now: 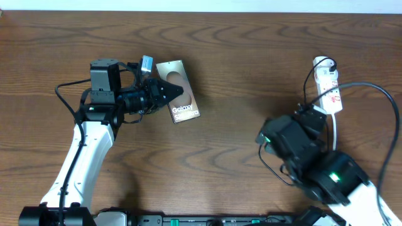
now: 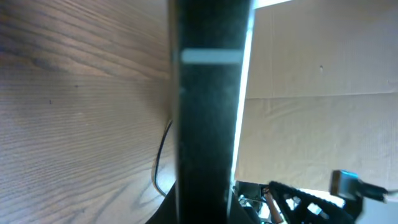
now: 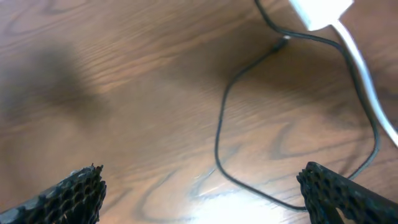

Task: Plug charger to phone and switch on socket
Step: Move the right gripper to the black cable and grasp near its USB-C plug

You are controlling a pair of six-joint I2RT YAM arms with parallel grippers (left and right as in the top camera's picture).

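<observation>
Two pincers over one brown wooden desk (image 1: 251, 50). Left pincer (image 1: 179, 93): clenched on the phone (image 1: 183, 113), left of the desk's middle and nearer the far edge than the near one; covers part of the large round mark, leaves the white "Galaxy" lettering bare. Hard to tell from overhead whether lifted or resting on the wood. In the left wrist view, only a dark blurred upright band down the middle, wood on one side and pale board on the other. Right pincer (image 3: 205, 193): released, mesh-patterned fingertips (image 3: 74, 190) spread wide at the lower corners of its own view, nothing between them but wood and the black charger cord. Socket (image 1: 329, 85): by the right edge, toward the far right corner, lengthwise from far to near, white cord (image 1: 335, 129) trailing from its near end toward the near edge. Charger (image 3: 218, 134): looped loosely on the wood beside the socket, small plug tip (image 3: 283, 41) free on the desk near the socket's near end, well apart from the phone and not yet in it.
</observation>
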